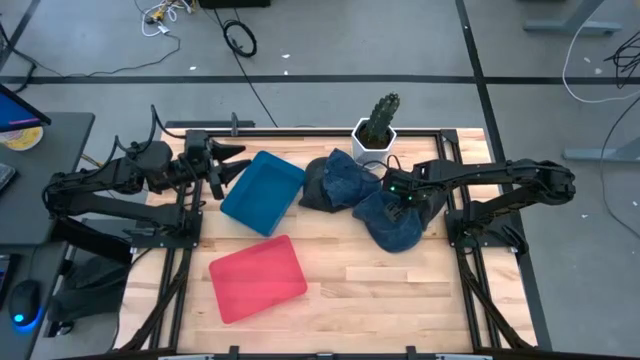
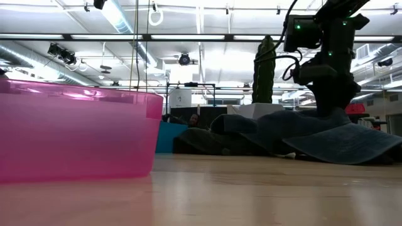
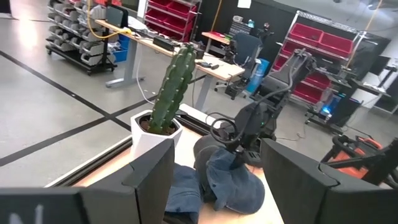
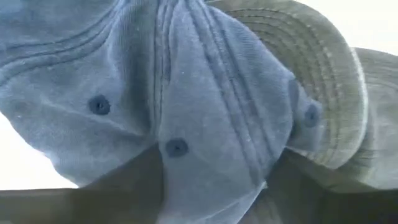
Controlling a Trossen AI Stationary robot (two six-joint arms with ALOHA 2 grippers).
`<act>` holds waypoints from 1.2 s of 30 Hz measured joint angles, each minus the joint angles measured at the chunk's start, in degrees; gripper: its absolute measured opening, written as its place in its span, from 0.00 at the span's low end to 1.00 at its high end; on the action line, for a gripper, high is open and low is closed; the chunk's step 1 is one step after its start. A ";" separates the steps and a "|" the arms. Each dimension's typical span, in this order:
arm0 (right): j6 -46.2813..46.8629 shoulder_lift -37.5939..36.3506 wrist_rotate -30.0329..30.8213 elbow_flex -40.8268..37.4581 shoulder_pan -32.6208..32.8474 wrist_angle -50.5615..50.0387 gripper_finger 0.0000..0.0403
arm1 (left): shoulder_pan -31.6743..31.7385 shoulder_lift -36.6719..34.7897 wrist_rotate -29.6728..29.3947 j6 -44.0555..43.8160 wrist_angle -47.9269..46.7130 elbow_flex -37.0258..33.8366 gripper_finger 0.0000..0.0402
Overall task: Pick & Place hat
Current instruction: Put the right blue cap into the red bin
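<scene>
Four hats lie in a heap at the table's far middle: a dark one, a blue denim one, a blue cap nearest the right arm and a grey-green one under that cap. My right gripper points down into the cap's crown, its fingers apart with a ridge of cloth between them. In the low view it stands on the cap. My left gripper waits open and level at the far left, above the blue bin's edge, holding nothing. My right gripper comes from above, pointing down, with its fingers set on the cap's crown. A raised fold of the blue cloth stands between the two fingers. The cap lies on the table and partly on a grey-green brim.
A blue bin sits at the far left and a pink bin nearer the front. A cactus in a white pot stands just behind the hats. Bare wood stretches along the near right of the table.
</scene>
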 joint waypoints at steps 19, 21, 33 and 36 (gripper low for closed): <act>-13.02 -4.58 0.63 12.66 1.18 -13.29 0.04 | -0.01 0.00 -0.72 -0.02 0.09 -0.02 0.61; -15.81 -5.07 0.49 15.83 1.48 -14.22 0.04 | -0.02 0.00 -0.72 -0.29 0.11 -0.02 0.61; -31.83 -5.42 0.67 35.97 2.08 -9.66 0.04 | 0.00 0.00 -0.68 -9.73 0.20 -0.02 0.61; -37.47 -5.42 1.09 38.28 2.08 -5.59 0.04 | 0.00 0.00 -0.25 -13.39 0.44 -0.02 0.61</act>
